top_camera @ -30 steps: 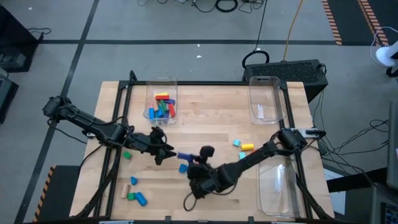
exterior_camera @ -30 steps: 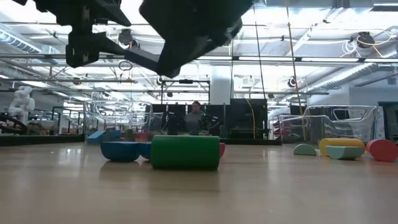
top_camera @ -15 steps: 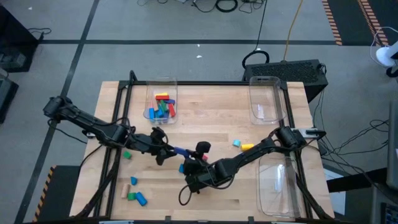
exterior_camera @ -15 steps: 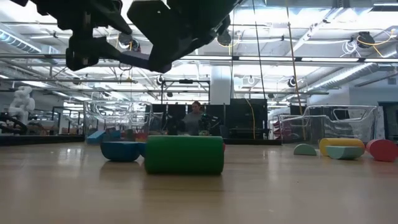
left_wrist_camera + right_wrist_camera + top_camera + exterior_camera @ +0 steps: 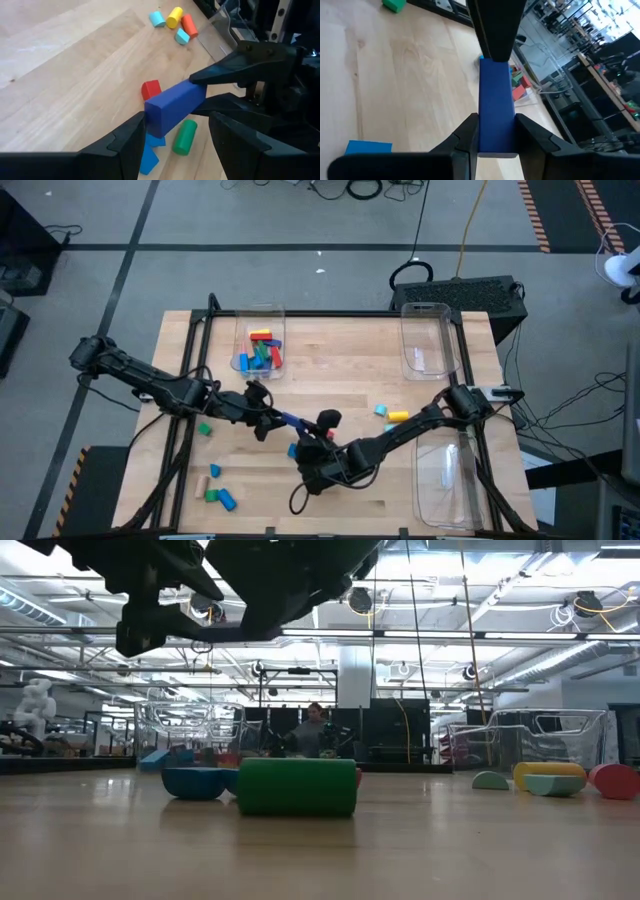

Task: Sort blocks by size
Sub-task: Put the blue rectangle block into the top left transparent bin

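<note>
A blue bar (image 5: 290, 422) is held in the air over the table's middle between my two grippers. My right gripper (image 5: 495, 142) is shut on one end of it. My left gripper (image 5: 177, 142) is open, its fingers standing on either side of the bar's other end (image 5: 159, 120). Under the bar lie a red block (image 5: 151, 89), a green cylinder (image 5: 185, 137) and flat blue blocks (image 5: 149, 152). Several blocks lie in the far-left clear bin (image 5: 260, 352). My right gripper pinches the blue bar's long sides (image 5: 496, 125) between its two fingers at one end. The fingers come nearly level from the table's near right and lie along the bar. The bar is clear of the table. My left gripper: I cannot tell whether one finger (image 5: 134, 140) touches the bar.
Cyan, yellow and orange blocks (image 5: 390, 413) lie right of centre. A green block (image 5: 204, 428) and a wood, green and blue group (image 5: 217, 492) lie at the near left. Clear bins stand at the far right (image 5: 425, 340) and near right (image 5: 450, 480).
My right gripper has carried the blue bar toward the table's left, and the bar's free end now lies between my left gripper's fingers. The bar has stayed clear of the table.
</note>
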Action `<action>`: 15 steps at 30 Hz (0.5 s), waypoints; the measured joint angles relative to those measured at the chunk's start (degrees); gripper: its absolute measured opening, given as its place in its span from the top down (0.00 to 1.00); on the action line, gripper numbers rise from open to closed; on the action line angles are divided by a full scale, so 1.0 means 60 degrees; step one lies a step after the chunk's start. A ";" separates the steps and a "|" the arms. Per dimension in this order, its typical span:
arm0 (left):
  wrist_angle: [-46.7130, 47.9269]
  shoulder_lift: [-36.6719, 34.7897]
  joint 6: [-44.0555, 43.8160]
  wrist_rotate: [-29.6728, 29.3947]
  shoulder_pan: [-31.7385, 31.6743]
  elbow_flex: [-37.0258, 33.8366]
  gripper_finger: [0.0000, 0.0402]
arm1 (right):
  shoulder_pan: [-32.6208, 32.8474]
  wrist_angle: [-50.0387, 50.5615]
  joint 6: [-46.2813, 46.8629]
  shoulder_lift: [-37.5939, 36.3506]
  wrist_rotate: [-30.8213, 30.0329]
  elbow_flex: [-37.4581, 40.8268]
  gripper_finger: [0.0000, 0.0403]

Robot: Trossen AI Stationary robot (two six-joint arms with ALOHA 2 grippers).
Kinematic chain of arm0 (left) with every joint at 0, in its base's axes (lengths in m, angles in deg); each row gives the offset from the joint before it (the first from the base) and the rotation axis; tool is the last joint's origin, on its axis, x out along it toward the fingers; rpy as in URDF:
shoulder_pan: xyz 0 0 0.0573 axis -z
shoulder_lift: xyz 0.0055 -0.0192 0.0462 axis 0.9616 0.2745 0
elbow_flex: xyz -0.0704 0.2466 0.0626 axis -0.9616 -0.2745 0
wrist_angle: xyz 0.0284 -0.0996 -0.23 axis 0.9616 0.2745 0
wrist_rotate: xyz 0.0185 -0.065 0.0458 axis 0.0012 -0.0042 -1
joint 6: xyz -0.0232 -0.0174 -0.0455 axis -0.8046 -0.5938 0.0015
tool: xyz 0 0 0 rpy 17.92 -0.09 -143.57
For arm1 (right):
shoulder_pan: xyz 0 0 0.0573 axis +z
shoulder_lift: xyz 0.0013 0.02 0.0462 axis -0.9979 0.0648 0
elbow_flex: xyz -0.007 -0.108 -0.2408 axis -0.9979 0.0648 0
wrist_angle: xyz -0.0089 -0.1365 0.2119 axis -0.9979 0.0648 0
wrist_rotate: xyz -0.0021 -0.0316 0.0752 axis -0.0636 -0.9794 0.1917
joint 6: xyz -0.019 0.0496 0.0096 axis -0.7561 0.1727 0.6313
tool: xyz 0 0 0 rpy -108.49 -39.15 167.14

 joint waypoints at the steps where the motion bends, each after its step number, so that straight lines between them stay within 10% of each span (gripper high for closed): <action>1: -0.0012 0.0000 0.0000 0.0037 0.0005 0.0000 0.46 | 0.0017 -0.0011 -0.0056 0.0000 -0.0042 -0.0011 0.79; 15: -0.0878 0.0018 0.0670 0.0090 0.0002 0.0000 0.46 | 0.0017 -0.0032 -0.0299 -0.0036 -0.0318 -0.0051 0.79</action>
